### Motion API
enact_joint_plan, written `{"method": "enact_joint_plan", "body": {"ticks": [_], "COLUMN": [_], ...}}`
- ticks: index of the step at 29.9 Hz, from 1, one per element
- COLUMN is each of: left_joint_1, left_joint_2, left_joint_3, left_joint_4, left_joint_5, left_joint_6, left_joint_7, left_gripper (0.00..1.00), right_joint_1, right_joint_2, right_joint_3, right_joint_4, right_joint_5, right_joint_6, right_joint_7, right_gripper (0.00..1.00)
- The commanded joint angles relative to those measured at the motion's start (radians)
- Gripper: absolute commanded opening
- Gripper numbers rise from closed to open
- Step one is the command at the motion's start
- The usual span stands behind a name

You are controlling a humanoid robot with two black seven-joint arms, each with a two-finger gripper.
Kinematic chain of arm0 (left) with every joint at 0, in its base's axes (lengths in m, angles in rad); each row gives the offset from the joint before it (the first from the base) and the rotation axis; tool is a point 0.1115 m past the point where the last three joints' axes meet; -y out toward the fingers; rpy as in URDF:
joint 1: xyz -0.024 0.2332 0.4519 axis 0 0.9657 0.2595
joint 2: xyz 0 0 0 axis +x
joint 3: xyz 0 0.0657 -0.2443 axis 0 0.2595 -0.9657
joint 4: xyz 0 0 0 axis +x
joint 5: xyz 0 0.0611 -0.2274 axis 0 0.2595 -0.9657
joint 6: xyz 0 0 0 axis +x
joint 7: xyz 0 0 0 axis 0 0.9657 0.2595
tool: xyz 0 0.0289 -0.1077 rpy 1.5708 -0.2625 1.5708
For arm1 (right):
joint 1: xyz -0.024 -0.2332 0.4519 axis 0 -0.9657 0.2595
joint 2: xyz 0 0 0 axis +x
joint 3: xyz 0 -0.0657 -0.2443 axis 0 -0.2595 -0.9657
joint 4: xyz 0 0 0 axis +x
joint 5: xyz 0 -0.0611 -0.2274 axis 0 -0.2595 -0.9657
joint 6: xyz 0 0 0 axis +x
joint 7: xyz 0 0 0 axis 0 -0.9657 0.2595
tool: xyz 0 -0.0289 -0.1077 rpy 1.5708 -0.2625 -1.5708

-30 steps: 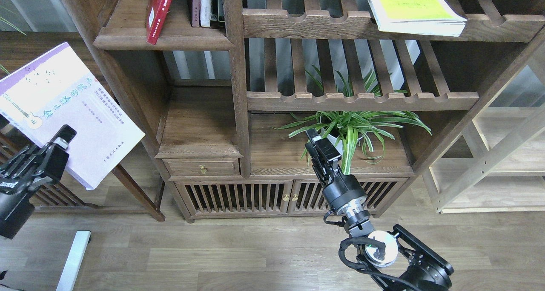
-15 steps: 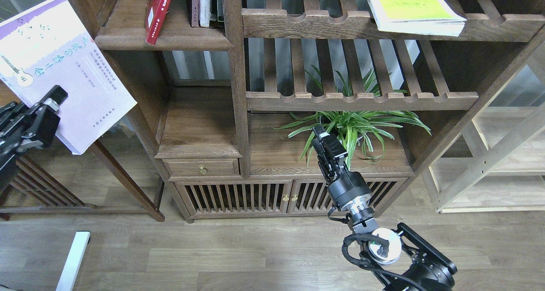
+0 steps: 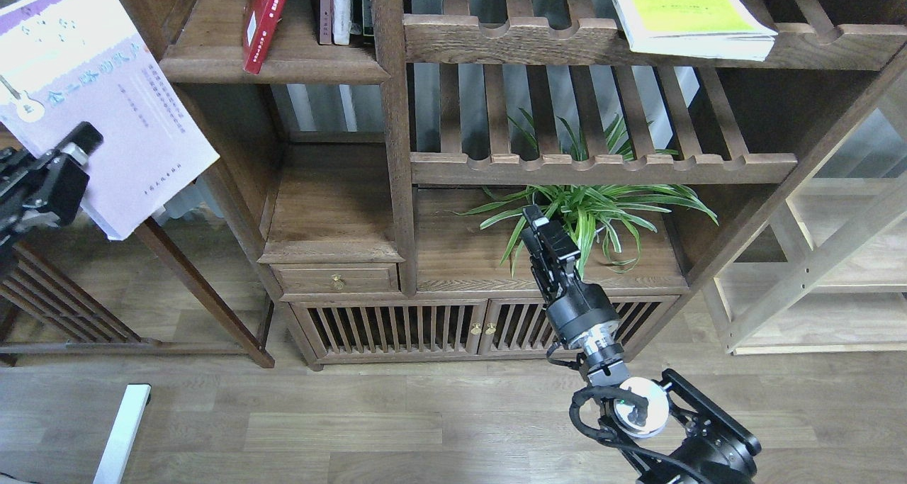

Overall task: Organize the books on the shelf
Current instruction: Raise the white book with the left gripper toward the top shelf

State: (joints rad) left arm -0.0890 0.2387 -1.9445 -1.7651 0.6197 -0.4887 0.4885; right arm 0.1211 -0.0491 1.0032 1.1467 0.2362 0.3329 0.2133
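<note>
The white-lavender book (image 3: 99, 94) hangs in the air at the far left, clamped at its lower left edge by my left gripper (image 3: 74, 151), one finger laid across the cover. Its long axis runs tilted, from upper left down to lower right. The shelf (image 3: 297, 62) lies up and to the right of it, just past the bookcase's left post, so I judge the coming move is a carry rightward and a turn to stand the book upright. There the dark red book (image 3: 263, 16) leans against thin upright books (image 3: 340, 6), with bare board to its left. The yellow-green book (image 3: 691, 16) lies flat on a slatted rack (image 3: 538, 41), well apart. My right gripper (image 3: 545, 239) hovers empty before the spider plant (image 3: 602, 215); I cannot tell whether its fingers are apart. The left arm is plainly nearer the shelf.
</note>
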Motion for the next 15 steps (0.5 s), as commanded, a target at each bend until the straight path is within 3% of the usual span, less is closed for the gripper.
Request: {"method": "enact_joint_plan", "body": {"ticks": [1, 15], "left_joint_1": [-0.064, -0.153], "left_joint_2": [-0.004, -0.073], "left_joint_3": [0.006, 0.130], "left_joint_4": [0.015, 0.036], "left_joint_5": [0.000, -0.003], "left_joint_6": [0.000, 0.000], "left_joint_7": [0.000, 0.000], "left_gripper": [0.00, 0.00], "right_joint_1": [0.000, 0.008], "right_joint_2": [0.000, -0.001], "right_joint_3": [-0.002, 0.000], "right_joint_4": [0.001, 0.001], "right_joint_5": [0.000, 0.000], "right_joint_6": [0.000, 0.000], "right_joint_7": [0.000, 0.000], "right_gripper": [0.59, 0.59]}}
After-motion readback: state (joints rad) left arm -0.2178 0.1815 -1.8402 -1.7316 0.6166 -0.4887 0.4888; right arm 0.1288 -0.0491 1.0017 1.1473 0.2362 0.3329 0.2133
